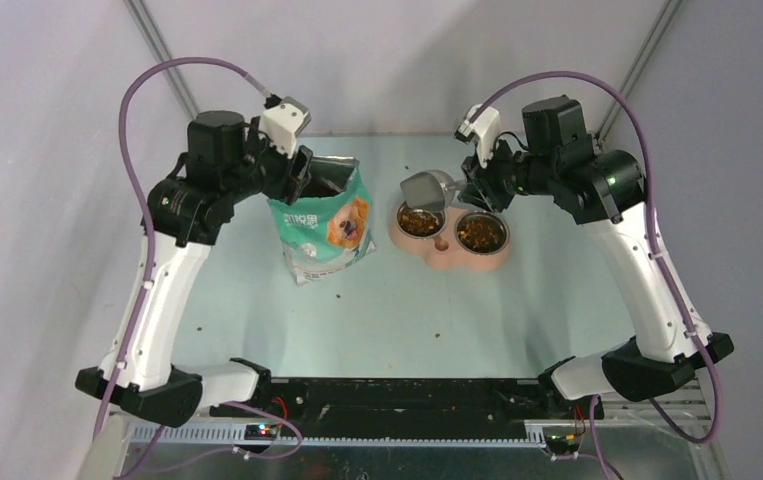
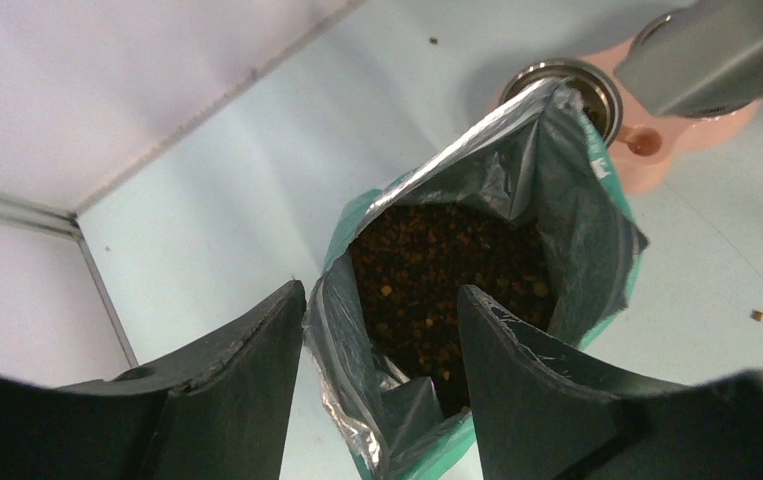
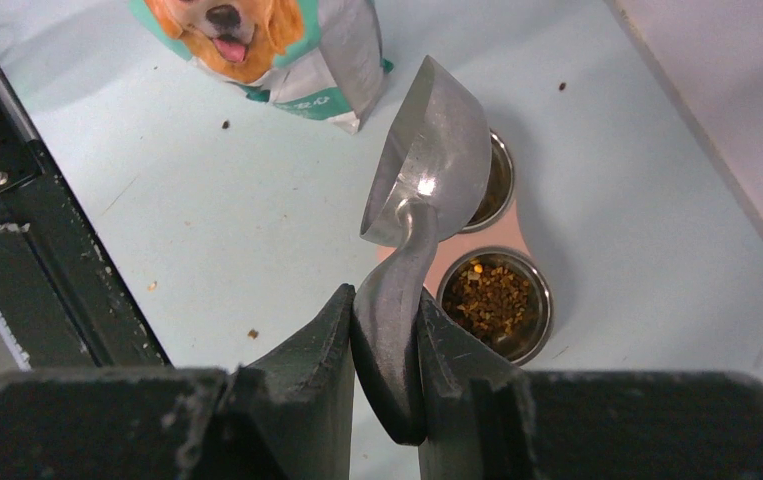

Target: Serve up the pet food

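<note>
Right pincer [image 3: 387,297] holds scoop [image 3: 437,150] over bowls [image 3: 540,330]
The left pincer [image 2: 379,295], fingers apart, straddles the open bag's [image 2: 557,180] rim; the right pincer is clamped on the scoop's handle. The pet food [image 2: 437,260] lies in the bag and both bowls.

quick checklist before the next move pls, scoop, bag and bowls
1. Scoop grip: right gripper shut on the metal scoop handle: ok.
2. Scoop emptied: its inside faces away: cannot tell.
3. Bowls filled: both steel bowls hold kibble: ok.
4. Supply: pet food bag open, kibble inside: ok.
5. Bag release: left gripper jaws open, but the foil rim sits between them: not ok.
6. Spills: stray pellets on the table: not ok.
</note>
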Action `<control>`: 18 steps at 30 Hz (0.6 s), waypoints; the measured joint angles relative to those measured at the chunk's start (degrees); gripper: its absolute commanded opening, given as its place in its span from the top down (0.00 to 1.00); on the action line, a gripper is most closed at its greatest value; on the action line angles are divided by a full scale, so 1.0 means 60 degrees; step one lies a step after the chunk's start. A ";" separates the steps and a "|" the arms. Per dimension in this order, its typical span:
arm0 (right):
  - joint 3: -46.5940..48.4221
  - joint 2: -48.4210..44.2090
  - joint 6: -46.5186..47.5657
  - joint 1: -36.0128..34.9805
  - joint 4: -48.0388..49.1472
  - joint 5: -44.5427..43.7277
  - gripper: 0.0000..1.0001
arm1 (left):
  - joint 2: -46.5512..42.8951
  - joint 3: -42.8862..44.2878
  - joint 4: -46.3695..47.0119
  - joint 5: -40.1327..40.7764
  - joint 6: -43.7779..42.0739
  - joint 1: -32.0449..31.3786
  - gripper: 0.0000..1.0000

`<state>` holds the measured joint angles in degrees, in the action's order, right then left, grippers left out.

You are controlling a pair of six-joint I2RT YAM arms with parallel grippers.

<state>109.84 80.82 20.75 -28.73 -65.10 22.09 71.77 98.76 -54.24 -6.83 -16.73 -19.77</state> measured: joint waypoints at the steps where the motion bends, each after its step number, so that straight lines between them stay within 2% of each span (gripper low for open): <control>1: 0.0084 -0.0004 0.0018 -0.0015 -0.0175 0.0044 1.00 | -0.0098 0.0000 0.0120 0.0036 -0.0095 -0.0073 0.27; 4: 0.0401 -0.0036 0.0127 -0.0058 -0.0707 0.0328 1.00 | -0.0667 -0.0011 0.0652 0.0051 -0.0503 -0.0339 0.23; 9: 0.0419 -0.0696 0.0219 -0.0076 -0.1173 0.0852 1.00 | -0.2055 -0.0007 0.1253 0.0189 -0.1559 -0.1173 0.22; 13: 0.0419 -0.1330 0.0284 -0.0131 -0.1355 0.1705 1.00 | -0.2943 -0.0291 0.1530 -0.0226 -0.2353 -0.1647 0.22; 18: 0.0423 -0.1887 -0.0066 -0.0331 -0.1180 0.3064 1.00 | -0.3078 -0.0423 0.1253 -0.1180 -0.3242 -0.3268 0.25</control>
<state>112.38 69.49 20.36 -30.72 -72.18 40.47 53.30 96.23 -46.72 -13.91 -36.18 -39.38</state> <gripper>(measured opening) 0.253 0.761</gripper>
